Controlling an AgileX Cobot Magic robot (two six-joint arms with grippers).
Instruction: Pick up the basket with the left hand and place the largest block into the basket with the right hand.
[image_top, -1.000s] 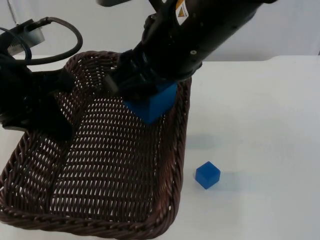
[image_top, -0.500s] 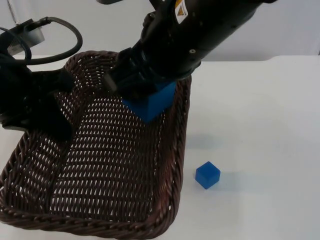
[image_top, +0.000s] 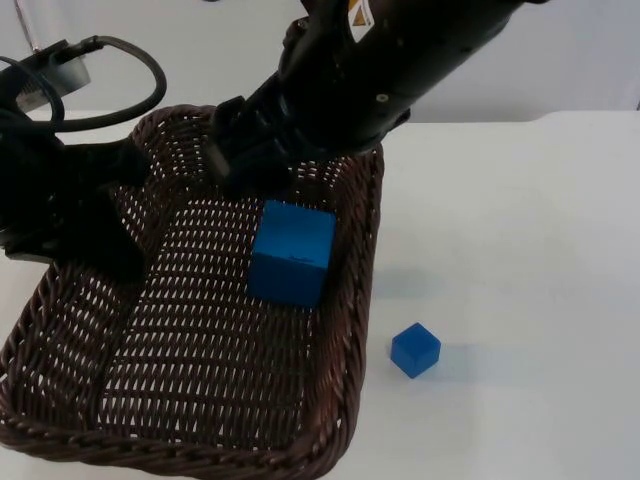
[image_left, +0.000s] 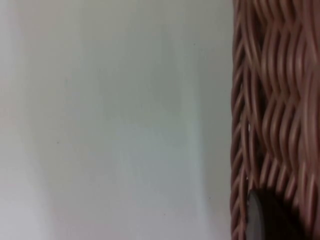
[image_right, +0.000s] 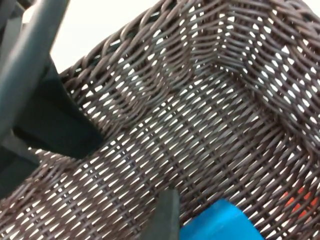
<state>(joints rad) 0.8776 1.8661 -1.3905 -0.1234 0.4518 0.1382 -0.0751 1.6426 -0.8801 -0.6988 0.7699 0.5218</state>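
The dark brown wicker basket (image_top: 362, 262) is held at its left rim by my left gripper (image_top: 116, 248), which is shut on the weave. In the left wrist view the basket's rim (image_left: 270, 115) runs beside one black fingertip (image_left: 265, 217). The large blue block (image_top: 291, 253) lies free on the basket's floor, close to the right wall. My right gripper (image_top: 242, 162) hovers open above the basket's far end, just behind the block. The right wrist view looks down into the basket (image_right: 210, 115), with the large block (image_right: 220, 225) beside a fingertip (image_right: 167, 215).
A small blue block (image_top: 415, 350) sits on the white table (image_top: 520, 300) just right of the basket. The grey partition wall (image_top: 560, 60) closes the back. The left arm's dark body (image_right: 45, 115) crosses the right wrist view.
The large blue block has left the right gripper and dropped onto the basket floor. The right gripper has opened wider and stayed in place. The left arm and the basket have stayed put.
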